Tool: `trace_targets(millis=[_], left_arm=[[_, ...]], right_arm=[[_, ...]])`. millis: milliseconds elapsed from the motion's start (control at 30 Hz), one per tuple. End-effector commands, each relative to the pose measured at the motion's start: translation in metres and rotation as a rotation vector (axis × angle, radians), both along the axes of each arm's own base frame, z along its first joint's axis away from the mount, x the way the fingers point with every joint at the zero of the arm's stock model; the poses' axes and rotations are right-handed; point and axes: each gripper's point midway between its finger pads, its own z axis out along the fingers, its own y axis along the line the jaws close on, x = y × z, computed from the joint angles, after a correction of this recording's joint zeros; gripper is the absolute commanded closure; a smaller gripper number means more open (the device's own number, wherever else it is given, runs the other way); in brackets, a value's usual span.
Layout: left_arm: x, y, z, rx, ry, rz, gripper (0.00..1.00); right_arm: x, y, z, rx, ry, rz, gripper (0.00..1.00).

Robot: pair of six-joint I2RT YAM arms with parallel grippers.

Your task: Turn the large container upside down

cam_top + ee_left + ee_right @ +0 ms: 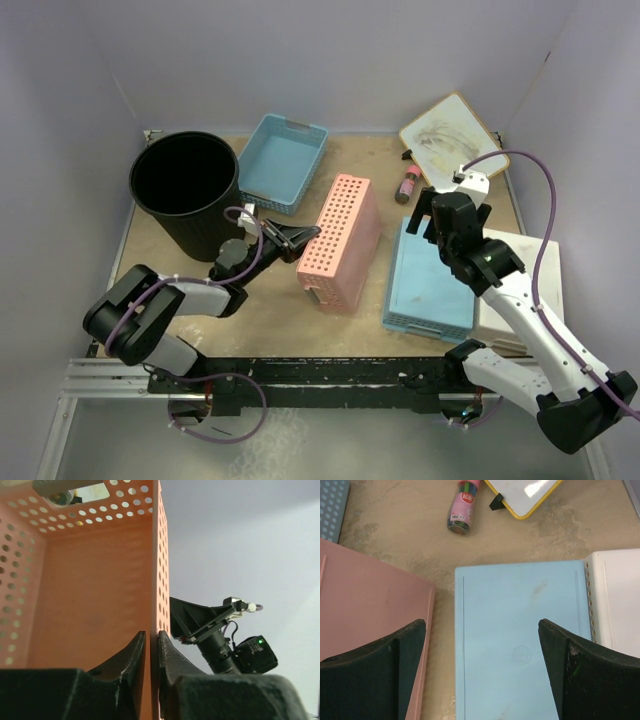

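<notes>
A tall black bucket (185, 190) stands upright with its mouth up at the back left, showing only in the top view. My left gripper (305, 237) is to its right and apart from it. It is shut on a wall of the large container, a perforated pink basket (340, 240), which is tipped onto its side. The left wrist view shows the jaws (152, 640) pinching that pink wall (90, 580). My right gripper (432, 215) is open and empty over an upside-down light-blue basket (430, 285), with the fingers wide apart (482, 645) above its flat bottom (520, 630).
An open light-blue basket (283, 160) sits at the back beside the bucket. A small whiteboard (447, 135) and a pink bottle (408, 184) lie at the back right. A white basket (520, 290) sits against the upside-down blue one. Walls enclose the table.
</notes>
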Motion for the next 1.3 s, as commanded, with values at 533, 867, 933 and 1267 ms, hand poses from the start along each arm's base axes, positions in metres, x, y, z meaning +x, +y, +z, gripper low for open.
trace_targets(millis=[533,867,933,1267], left_arm=[[0.021,0.038,-0.062,0.906,-0.058,0.055,0.58],[0.022,0.055,-0.035,1.081,-0.128,0.054,0.42],[0.02,0.05,-0.022,1.108,-0.172,0.033,0.42],[0.016,0.082,0.081,1.23,-0.26,0.201,0.4]], right_arm=[[0.01,0.004,0.007,0.001,-0.034,0.017,0.04],[0.018,0.023,0.0,0.003,-0.004,0.114,0.04],[0.02,0.034,-0.005,0.006,0.022,0.178,0.04],[-0.024,0.169,-0.024,0.126,0.105,0.818,0.06]])
